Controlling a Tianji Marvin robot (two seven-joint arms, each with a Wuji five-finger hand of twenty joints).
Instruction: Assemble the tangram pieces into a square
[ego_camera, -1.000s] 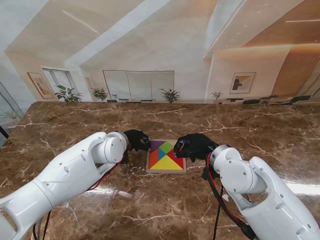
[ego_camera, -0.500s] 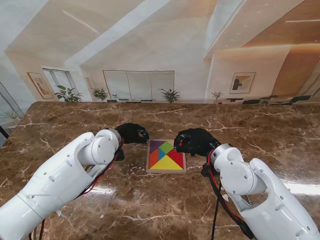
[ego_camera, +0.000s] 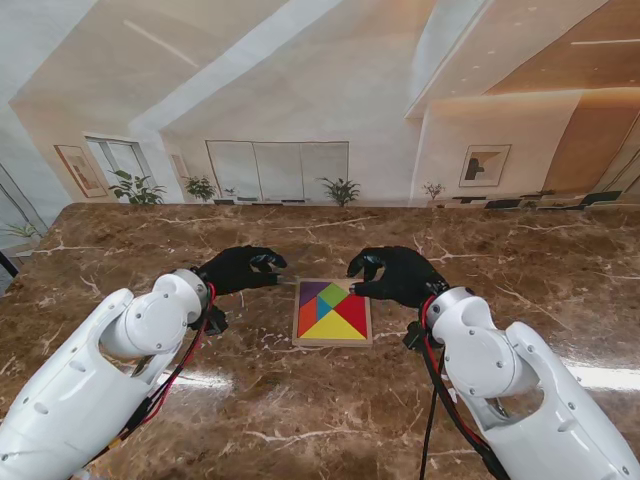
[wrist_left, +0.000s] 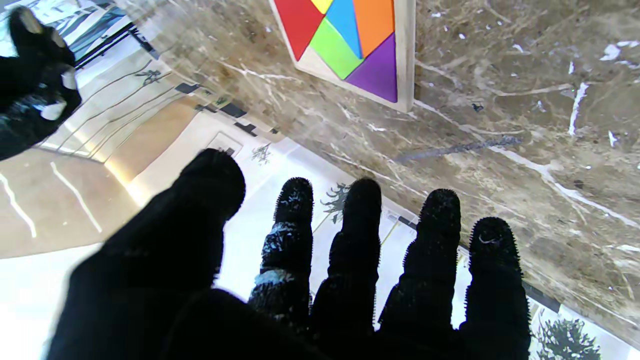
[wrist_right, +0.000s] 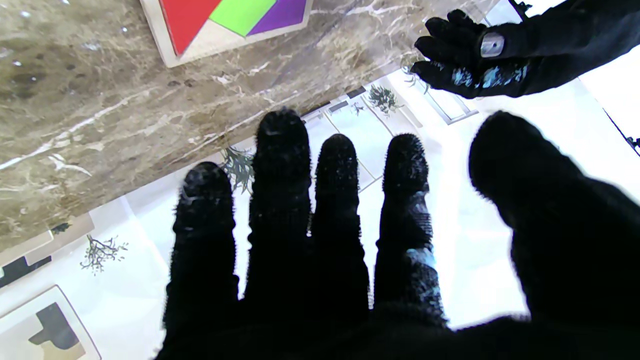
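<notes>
A wooden tray (ego_camera: 332, 342) lies on the marble table in front of me, holding coloured tangram pieces (ego_camera: 333, 310) that almost form a square: purple, green, orange, red, yellow, blue. Part of the tray (wrist_left: 406, 60) shows in the left wrist view, and a corner of the tray (wrist_right: 165, 50) in the right wrist view. My left hand (ego_camera: 238, 268) hovers left of the tray, black-gloved, fingers spread, holding nothing. My right hand (ego_camera: 396, 274) hovers right of the tray, fingers apart and empty. Both hands are off the tray.
The brown marble table (ego_camera: 330, 400) stretches wide around the tray. Its far edge (ego_camera: 330, 207) runs along a wall with windows and potted plants. My white forearms (ego_camera: 110, 370) rise from both near corners.
Both hands have pulled away from the tray's sides, the left rising and the right lifting back, and their fingers have opened. The pieces stay put in the tray.
</notes>
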